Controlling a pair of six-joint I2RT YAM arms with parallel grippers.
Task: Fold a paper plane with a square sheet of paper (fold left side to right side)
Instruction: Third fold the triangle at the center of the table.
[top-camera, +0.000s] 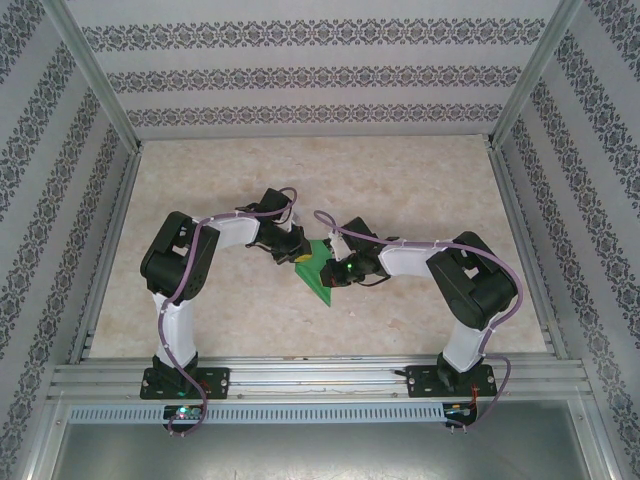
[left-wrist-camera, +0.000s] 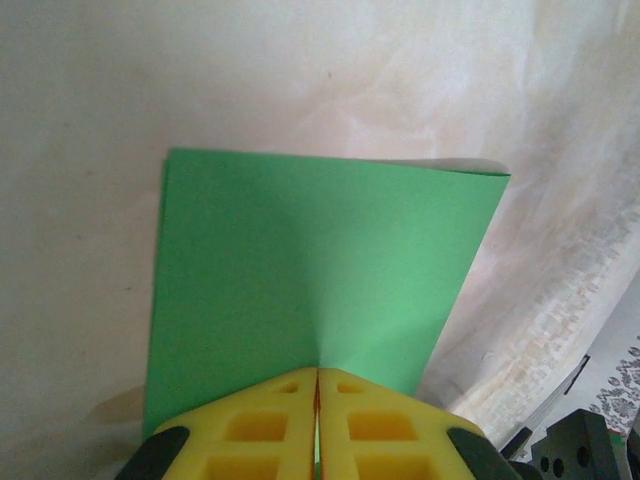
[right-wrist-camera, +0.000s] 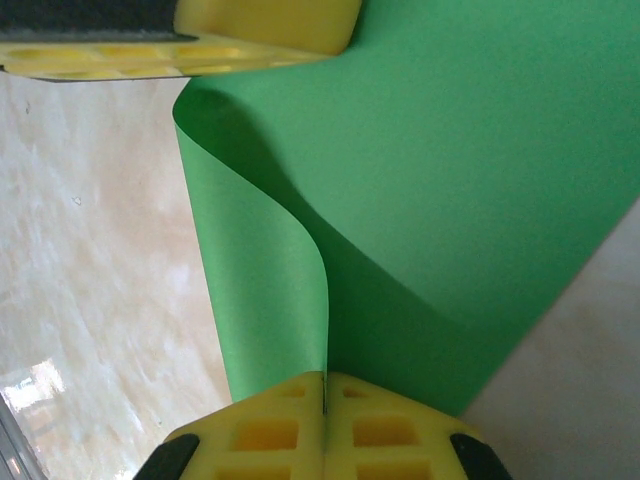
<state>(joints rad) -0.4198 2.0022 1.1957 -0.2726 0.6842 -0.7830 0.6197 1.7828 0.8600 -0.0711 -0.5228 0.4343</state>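
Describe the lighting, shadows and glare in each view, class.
Top external: soft, even light, no hard shadows around the square sheet of paper. Left wrist: the table looks washed out; the left tool is slightly soft. Right wrist: the curled flap shades the sheet below; glare on the table, bottom left.

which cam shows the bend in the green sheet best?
Right wrist: the green sheet curls over in a loose, uncreased bend, seen close up. Left wrist shows it flat and doubled. Top external gives a small, partly hidden patch.
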